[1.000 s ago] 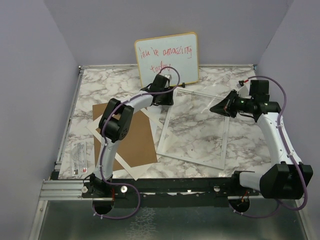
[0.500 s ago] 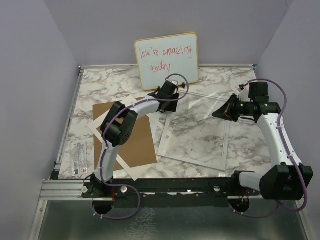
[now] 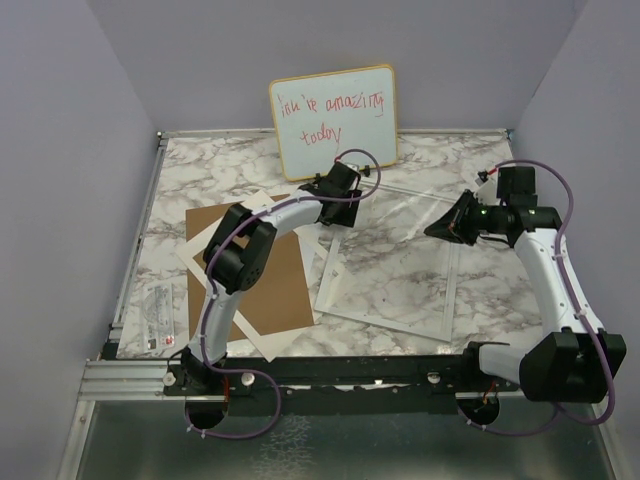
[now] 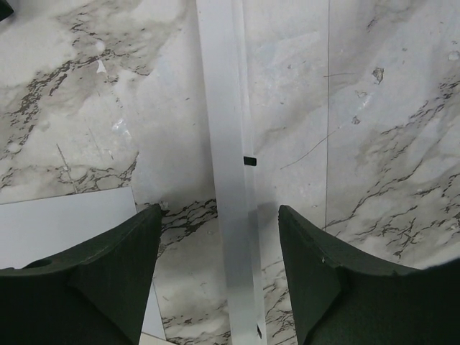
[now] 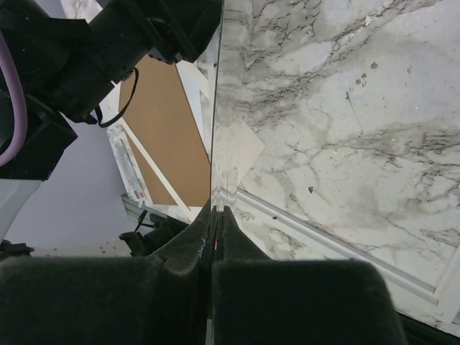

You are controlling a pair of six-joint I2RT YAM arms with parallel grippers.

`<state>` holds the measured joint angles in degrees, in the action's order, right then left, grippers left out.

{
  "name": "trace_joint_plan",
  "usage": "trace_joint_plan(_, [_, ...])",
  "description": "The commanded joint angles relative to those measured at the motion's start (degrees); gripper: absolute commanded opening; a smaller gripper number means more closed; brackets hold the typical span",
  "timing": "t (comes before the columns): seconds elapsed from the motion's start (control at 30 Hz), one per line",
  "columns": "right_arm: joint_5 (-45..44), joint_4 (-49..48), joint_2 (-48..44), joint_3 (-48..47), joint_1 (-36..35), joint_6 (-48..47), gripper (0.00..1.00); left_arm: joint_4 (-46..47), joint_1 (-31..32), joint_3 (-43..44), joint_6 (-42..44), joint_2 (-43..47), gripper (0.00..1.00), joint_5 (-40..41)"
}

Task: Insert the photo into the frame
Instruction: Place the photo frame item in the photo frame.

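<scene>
Opening the frame (image 4: 228, 108) seemed the step in hand: our right gripper (image 5: 214, 212) was clenched on the pane (image 3: 400, 220) at its 3 o'clock edge, while our left gripper (image 4: 219, 215) hung spread over the rim, grasping nothing. The frame lay mid-table; a white sheet (image 4: 65, 223) at its 9 o'clock was perhaps the photo. Next, we judged, the left must close on the rim. The whiteboard (image 3: 333, 118) read "You're amazing today".

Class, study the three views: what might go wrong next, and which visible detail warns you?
1. The right tool pinches the clear pane by one thin edge only, so the raised pane might slip or swing.
2. The left tool stands open astride the white rim of the frame; closing or dropping carelessly might shove the frame across the marble table.
</scene>
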<state>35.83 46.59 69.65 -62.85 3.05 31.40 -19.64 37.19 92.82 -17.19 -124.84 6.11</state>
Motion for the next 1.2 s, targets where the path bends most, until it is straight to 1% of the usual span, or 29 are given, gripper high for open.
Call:
trace_joint_plan(0.0, [-1.0, 0.5, -1.2, 1.3, -0.1, -0.6, 0.01, -4.8, 0.0, 3.4, -1.1, -5.0, 0.66, -3.4])
trace_joint_plan(0.13, [-0.8, -0.2, -1.0, 2.3, -0.2, -0.5, 0.01, -4.8, 0.0, 7.3, -0.7, -8.4, 0.64, -4.8])
trace_joint_plan(0.2, [-0.9, -0.5, -0.9, 2.7, -0.2, -0.5, 0.01, -5.2, 0.0, 8.9, -1.0, -9.6, 0.61, -4.5])
trace_joint_plan(0.27, [-0.9, -0.8, -0.8, 3.1, -0.2, -0.5, 0.0, -5.3, 0.1, 9.5, -1.4, -10.3, 0.56, -4.7])
trace_joint_plan(0.43, [-0.7, -1.5, -0.7, 4.1, -0.2, -0.3, 0.01, -5.5, 0.2, 8.4, -1.9, -9.6, 0.4, -1.5])
trace_joint_plan(0.57, [-0.5, -1.6, -0.3, 4.1, -0.1, -0.5, 0.01, -5.8, 0.2, 7.8, -1.6, -9.4, 0.29, -0.7])
trace_joint_plan(0.63, [-0.5, -1.7, -0.2, 4.1, -0.2, -0.7, 0.01, -5.9, 0.2, 7.9, -1.7, -9.3, 0.27, -0.8])
trace_joint_plan(0.73, [-0.4, -1.8, 0.0, 4.2, -0.1, -0.8, 0.01, -6.1, 0.1, 8.5, -2.1, -9.2, 0.21, -1.5])
trace_joint_plan(0.87, [-0.3, -2.1, 0.1, 4.5, -0.1, -0.9, 0.01, -6.1, 0.0, 8.9, -2.5, -8.6, 0.16, -3.0])
trace_joint_plan(0.93, [-0.3, -2.2, 0.0, 4.8, -0.1, -0.8, 0.01, -6.2, -0.3, 9.2, -3.1, -8.3, 0.11, -4.5])
trace_joint_plan(1.17, [0.0, -2.8, -0.5, 5.7, -0.1, -0.5, 0.01, -5.8, -3.2, 9.3, -6.9, -7.5, 0.05, -13.7])
